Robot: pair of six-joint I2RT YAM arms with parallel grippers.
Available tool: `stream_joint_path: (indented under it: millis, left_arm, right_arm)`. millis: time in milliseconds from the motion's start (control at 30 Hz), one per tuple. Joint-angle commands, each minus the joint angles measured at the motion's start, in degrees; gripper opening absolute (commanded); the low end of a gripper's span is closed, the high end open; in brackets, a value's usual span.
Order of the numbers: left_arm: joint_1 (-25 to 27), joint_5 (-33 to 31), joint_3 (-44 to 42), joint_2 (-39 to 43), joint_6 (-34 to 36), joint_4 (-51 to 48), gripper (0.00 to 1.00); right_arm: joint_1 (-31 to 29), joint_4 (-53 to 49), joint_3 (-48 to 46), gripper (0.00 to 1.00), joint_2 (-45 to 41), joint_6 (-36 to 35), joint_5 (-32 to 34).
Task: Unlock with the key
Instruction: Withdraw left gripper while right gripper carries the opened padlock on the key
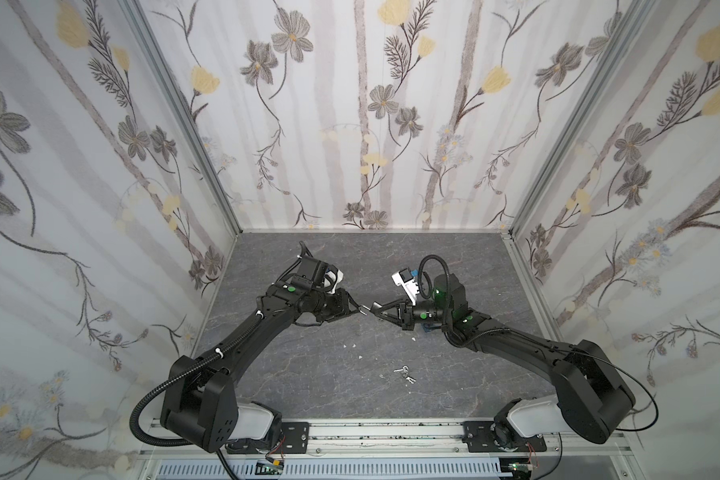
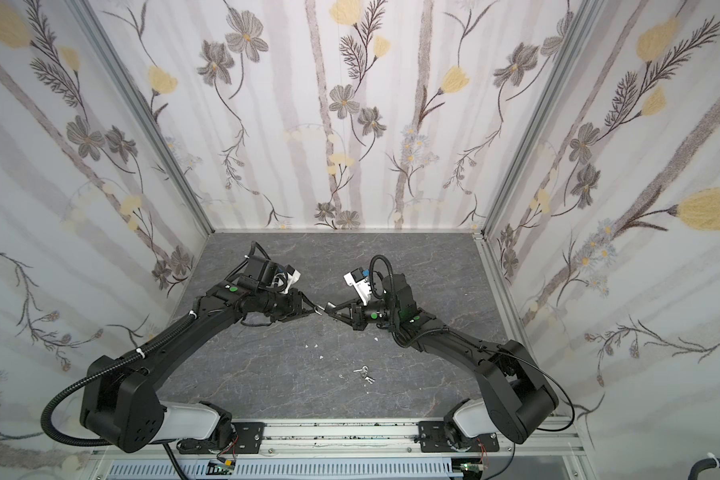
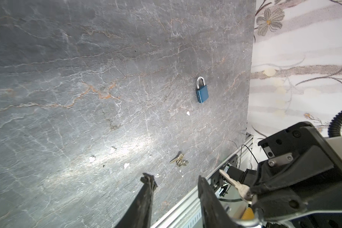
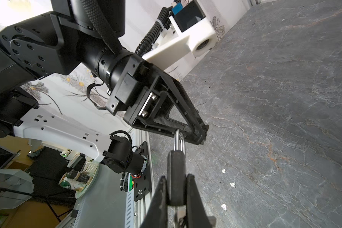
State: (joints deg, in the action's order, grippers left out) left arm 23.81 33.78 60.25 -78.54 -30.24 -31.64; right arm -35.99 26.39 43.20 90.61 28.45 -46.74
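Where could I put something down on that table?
Bare: the table strip behind the left end effector and right end effector, up to the back wall; also the front patch left of the keys. Crowded: centre, where they meet at the padlock.

2 top views high, angled down, 2 wrist views close, sharing tabletop (image 1: 308, 374)
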Motion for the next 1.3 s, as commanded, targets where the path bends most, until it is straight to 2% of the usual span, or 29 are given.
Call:
stream_joint_path:
  millis: [0,167,400,867,1267]
  left_arm:
    - [-1.40,-6.19,-1.59,1.48,-2.50,-0.94,0.44]
    - [-4.03,-7.78,-6.30,5.78,-6.13,2.46,0.47]
    - [-4.98,-9.33,-9.09,9.87,-8.03,4.40,0.50]
    - [-5.05,-6.81,-11.81,11.47,-9.97,8.50,0.53]
    - [-5.05,-5.92,-12.46,11.66,-10.49,9.73,0.53]
  right_arm:
    - [-0.02,3.10,0.13,0.00,0.45,0.78,1.55]
    - [0.01,4.47,-1.63,0.00,3.43,2.24,2.87]
    - [-0.38,7.25,-0.75,0.00,9.25,5.52,4.53]
    - [-1.72,12.38,3.63,0.00,18.83,10.98,7.06]
    - [-2.24,13.79,5.35,0.00,22.53,13.11,7.80]
